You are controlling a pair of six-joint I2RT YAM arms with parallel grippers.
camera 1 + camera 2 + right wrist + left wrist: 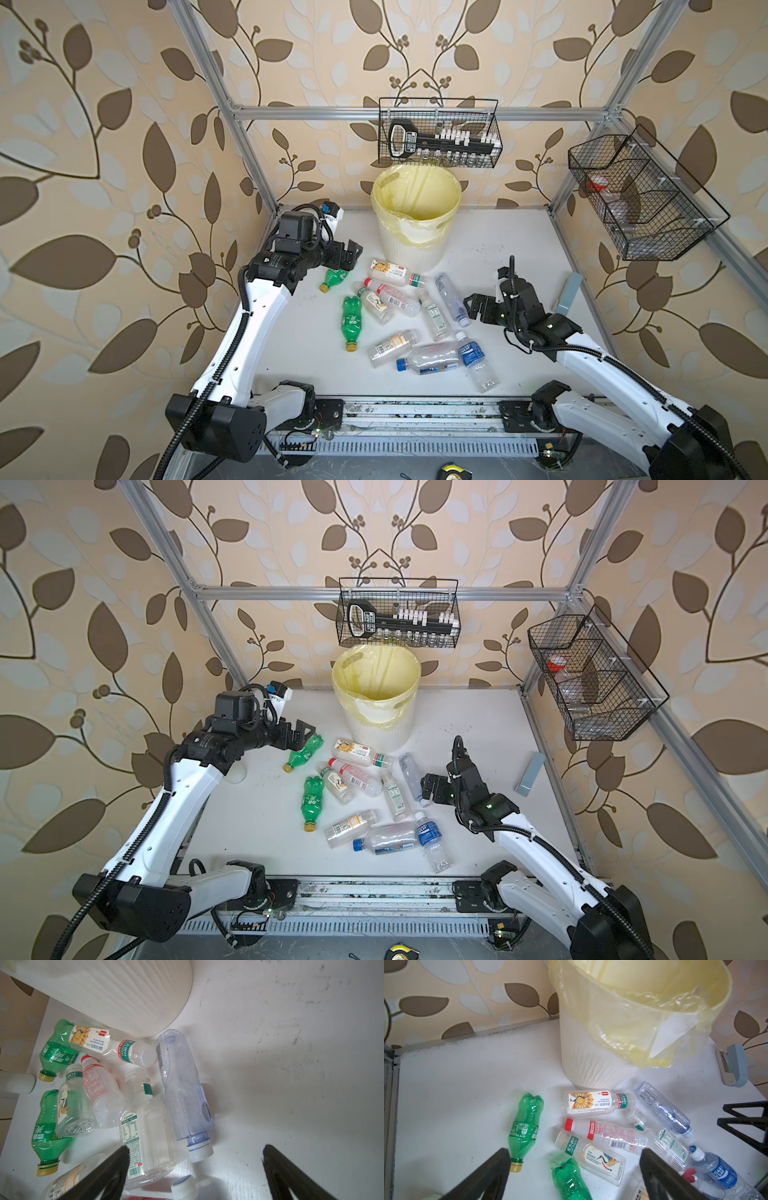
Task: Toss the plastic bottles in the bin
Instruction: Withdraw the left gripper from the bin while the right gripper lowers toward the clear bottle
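Observation:
Several plastic bottles lie scattered on the white table in front of the bin (409,249), a white ribbed wastebasket with a yellow liner. Among them are two green bottles (334,279) (351,322), an orange-labelled clear bottle (392,272), a bluish bottle (182,1088) and a blue-labelled bottle (473,357). My left gripper (353,255) hovers open above the far green bottle (525,1126), left of the bin (583,1053), holding nothing. My right gripper (473,305) is open and empty beside the bluish bottle's white cap (200,1152).
A black wire basket (438,133) with vials hangs above the bin, and another wire basket (636,199) hangs on the right frame. A grey-blue block (567,293) lies near the right edge. A whitish jar (237,774) sits under the left arm.

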